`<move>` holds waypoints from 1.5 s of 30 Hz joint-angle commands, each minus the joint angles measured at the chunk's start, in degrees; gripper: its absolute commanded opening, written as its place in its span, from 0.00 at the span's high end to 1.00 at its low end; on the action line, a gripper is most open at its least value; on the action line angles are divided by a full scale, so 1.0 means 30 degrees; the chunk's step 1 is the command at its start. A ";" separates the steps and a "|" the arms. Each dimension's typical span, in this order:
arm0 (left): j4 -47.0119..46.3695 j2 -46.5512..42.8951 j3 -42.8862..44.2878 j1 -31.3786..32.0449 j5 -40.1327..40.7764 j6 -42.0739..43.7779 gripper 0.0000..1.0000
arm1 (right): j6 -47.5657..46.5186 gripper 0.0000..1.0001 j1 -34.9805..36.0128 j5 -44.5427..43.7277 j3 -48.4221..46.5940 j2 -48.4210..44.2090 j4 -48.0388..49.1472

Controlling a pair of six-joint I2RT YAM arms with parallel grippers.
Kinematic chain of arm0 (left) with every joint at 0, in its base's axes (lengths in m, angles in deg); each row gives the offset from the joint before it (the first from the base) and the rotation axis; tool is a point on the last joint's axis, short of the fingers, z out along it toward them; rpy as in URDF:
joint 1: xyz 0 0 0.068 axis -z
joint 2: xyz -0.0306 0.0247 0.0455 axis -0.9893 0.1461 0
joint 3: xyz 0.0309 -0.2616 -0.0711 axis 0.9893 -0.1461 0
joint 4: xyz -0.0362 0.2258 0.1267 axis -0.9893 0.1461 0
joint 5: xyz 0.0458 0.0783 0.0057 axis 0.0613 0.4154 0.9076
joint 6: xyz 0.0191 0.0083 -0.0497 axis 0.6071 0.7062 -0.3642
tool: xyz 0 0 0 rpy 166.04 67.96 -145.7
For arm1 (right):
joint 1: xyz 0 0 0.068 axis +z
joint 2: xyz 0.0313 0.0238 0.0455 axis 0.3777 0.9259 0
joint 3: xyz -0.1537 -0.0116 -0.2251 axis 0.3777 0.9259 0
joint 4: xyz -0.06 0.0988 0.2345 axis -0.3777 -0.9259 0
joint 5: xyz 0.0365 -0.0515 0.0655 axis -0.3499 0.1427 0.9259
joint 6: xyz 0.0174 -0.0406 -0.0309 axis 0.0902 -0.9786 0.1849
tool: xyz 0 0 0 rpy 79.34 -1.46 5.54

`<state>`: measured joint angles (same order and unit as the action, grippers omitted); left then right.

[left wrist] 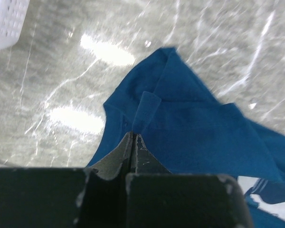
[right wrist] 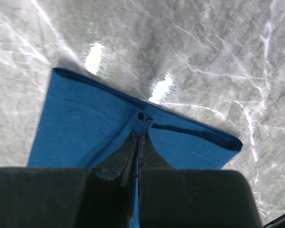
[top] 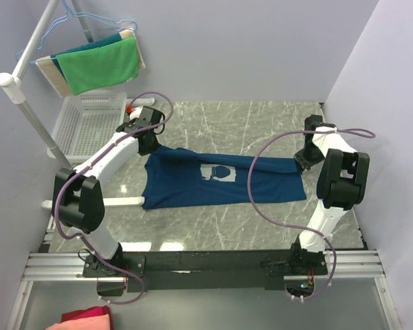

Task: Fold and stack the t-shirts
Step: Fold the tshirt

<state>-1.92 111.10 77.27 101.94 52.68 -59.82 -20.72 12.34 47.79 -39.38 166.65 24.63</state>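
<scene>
A navy blue t-shirt [top: 220,180] with a pale square print [top: 218,172] lies stretched across the marble table. My left gripper [top: 146,143] is shut on its collar end at the left; in the left wrist view the closed fingertips [left wrist: 133,136] pinch a fold of the t-shirt [left wrist: 190,128]. My right gripper [top: 304,159] is shut on the hem end at the right; in the right wrist view the fingertips [right wrist: 139,134] pinch a bunched bit of hem of the t-shirt [right wrist: 85,133].
A white basket [top: 82,124] stands at the back left beside a white pole [top: 34,117]. A green cloth [top: 100,65] hangs on a hanger above it. A red/pink cloth [top: 82,320] lies below the table's near edge at the left.
</scene>
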 commanded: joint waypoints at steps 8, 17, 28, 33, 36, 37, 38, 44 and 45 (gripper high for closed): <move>0.1141 -0.1856 -0.2163 -0.0012 -0.0848 -0.0479 0.99 | 0.0079 0.93 -0.0380 -0.1235 0.0048 -0.0392 -0.0802; 0.1523 -0.1418 -0.2430 -0.0012 -0.0879 -0.0802 0.99 | 0.1456 0.52 -0.0351 -0.2405 0.0370 -0.1211 -0.1419; 0.3744 0.0954 -0.1464 0.0018 -0.0676 -0.1531 0.65 | 0.1954 0.53 0.2985 -0.4982 -0.2848 -0.1332 -0.2326; 0.4482 0.0606 -0.1492 0.0076 -0.0265 -0.2207 0.21 | 0.1722 0.54 0.5824 -0.5424 -0.6124 0.0309 -0.3264; 0.3606 -0.0098 -0.1551 0.0076 -0.0585 -0.2179 0.16 | 0.0405 0.55 0.7055 -0.4518 -0.7505 0.1509 -0.2739; 0.3342 -0.0244 -0.1493 0.0105 -0.0760 -0.2063 0.16 | -0.0207 0.55 0.7322 -0.3269 -0.7656 0.1658 -0.1868; 0.2731 -0.0274 -0.1405 0.0105 -0.1110 -0.1887 0.16 | -0.0649 0.55 0.7615 -0.2821 -0.8005 0.1775 -0.1714; 0.2373 0.1974 0.1257 0.0076 -0.1436 -0.1154 0.24 | -0.4072 0.59 0.9373 0.2711 -0.8824 0.3151 0.0690; 0.2402 0.2358 0.2103 0.0047 -0.1436 -0.1066 0.26 | -0.4516 0.60 0.9753 0.2981 -0.9148 0.3618 0.0719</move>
<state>8.04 114.64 75.94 101.94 49.18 -64.62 -25.94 38.42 47.03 -62.07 174.76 22.68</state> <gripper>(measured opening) 0.776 0.417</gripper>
